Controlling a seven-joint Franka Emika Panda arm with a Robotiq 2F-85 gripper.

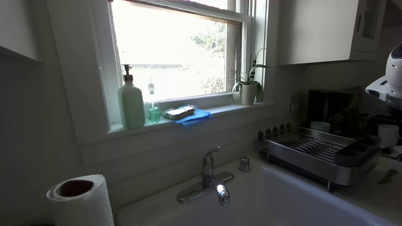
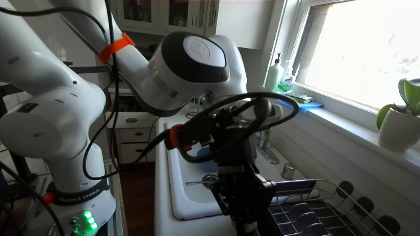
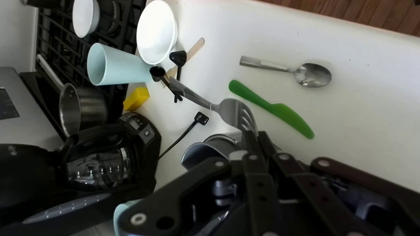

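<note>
Gripper: because it pinches the metal dinner fork by its tines alone, a firm, steady squeeze matters
Fork handle: juts out toward the black measuring spoons, probably prone to pivot, so turn slowly
Green plastic knife: lies on the white countertop near the fork; leave clearance

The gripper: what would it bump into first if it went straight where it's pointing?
Probably the white countertop: in the wrist view, it shows beyond the tips of the shut fingers. I can't tell how big the gap is.
</note>
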